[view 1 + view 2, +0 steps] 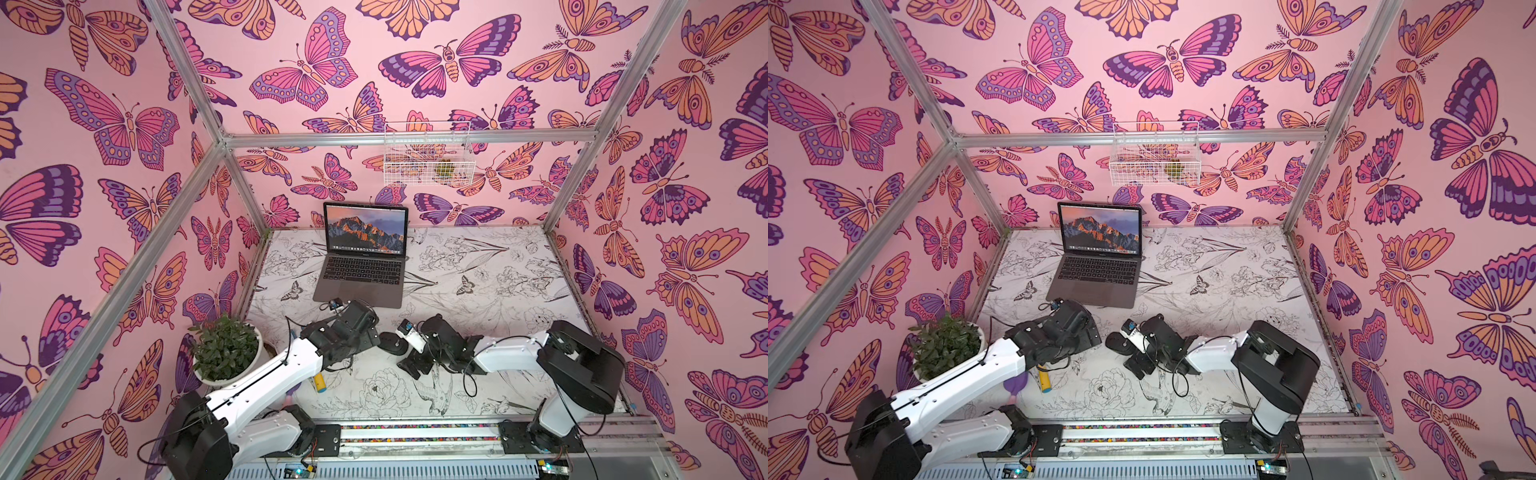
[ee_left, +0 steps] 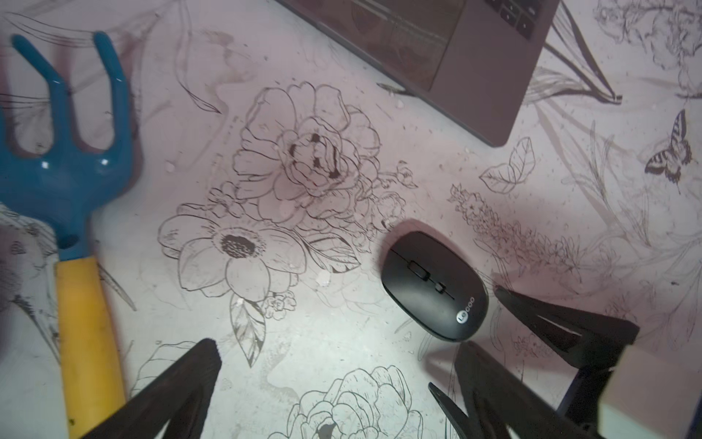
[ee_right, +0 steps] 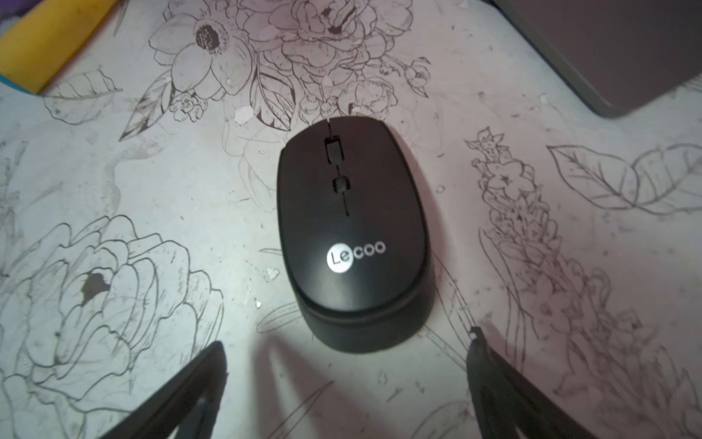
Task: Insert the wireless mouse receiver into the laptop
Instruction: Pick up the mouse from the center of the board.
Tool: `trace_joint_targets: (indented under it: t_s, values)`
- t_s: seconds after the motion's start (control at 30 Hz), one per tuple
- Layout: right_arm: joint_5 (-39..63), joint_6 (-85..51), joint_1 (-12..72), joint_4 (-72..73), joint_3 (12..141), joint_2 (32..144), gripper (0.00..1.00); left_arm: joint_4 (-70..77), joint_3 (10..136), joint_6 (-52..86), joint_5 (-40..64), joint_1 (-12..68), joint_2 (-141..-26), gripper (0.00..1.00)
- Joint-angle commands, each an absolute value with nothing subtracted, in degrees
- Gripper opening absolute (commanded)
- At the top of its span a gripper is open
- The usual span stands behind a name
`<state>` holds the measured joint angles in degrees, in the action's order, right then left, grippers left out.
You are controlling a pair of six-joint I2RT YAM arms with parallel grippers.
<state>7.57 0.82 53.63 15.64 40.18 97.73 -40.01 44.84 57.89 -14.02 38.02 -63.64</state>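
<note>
The laptop (image 1: 360, 286) (image 1: 1094, 286) stands open at the back of the table, its orange mountain wallpaper lit. Its near corner shows in both wrist views (image 2: 478, 83) (image 3: 626, 49). A black oval mouse (image 1: 387, 343) (image 1: 1115, 343) (image 3: 351, 228) (image 2: 435, 285) with a round white logo lies in front of the laptop, between the two arms. My right gripper (image 3: 346, 353) hovers just in front and to the right of the mouse, open, its fingers wider apart than the mouse. My left gripper (image 2: 336, 357) is open over bare table beside the mouse. The wireless mouse receiver is out of view.
A hand rake with a blue head (image 2: 64, 182) and yellow handle (image 1: 319, 382) lies under the left arm. A potted plant (image 1: 226, 351) stands at the table's left edge. A white wire basket (image 1: 428, 156) hangs on the back wall. Pink walls close in three sides.
</note>
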Motion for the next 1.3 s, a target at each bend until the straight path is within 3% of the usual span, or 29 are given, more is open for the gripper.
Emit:
trace_joint_targets:
  t_s: [0.0, 0.17, 0.4, 0.63, 0.93, 1.03, 1.17, 1.27]
  values:
    - [8.72, 6.47, 53.7, 14.02, 42.78, 100.26, 0.97, -43.24, 43.61, 56.16, -16.48, 35.87, -61.86, 1.0]
    - [9.87, 8.04, 53.6, 13.14, 44.93, 103.52, 0.93, -41.87, 42.11, 55.79, -16.02, 34.62, -60.56, 1.0]
    - [9.39, 8.34, 53.36, 15.6, 45.53, 106.78, 0.8, -39.03, 41.14, 53.65, -14.46, 34.03, -60.91, 1.0]
    - [9.28, 8.44, 53.1, 15.56, 43.5, 104.75, 0.5, -34.02, 39.02, 48.3, -12.89, 33.71, -58.91, 1.0]
    - [11.87, 4.68, 47.18, 5.5, 42.83, 88.31, 0.0, -14.8, 34.71, 33.55, -8.61, 33.06, -52.58, 1.0]
    - [15.67, 0.4, 41.23, -0.94, 43.85, 81.99, 0.0, 0.59, 30.93, 22.6, -5.35, 33.09, -51.89, 1.0]
    - [24.62, -6.22, 29.85, -13.0, 48.43, 75.5, 0.0, 29.23, 23.31, 5.2, 7.44, 33.2, -54.52, 1.0]
    - [27.18, -7.29, 24.17, -26.43, 54.63, 73.12, 0.0, 35.02, 23.65, -10.03, 14.46, 34.73, -59.17, 1.0]
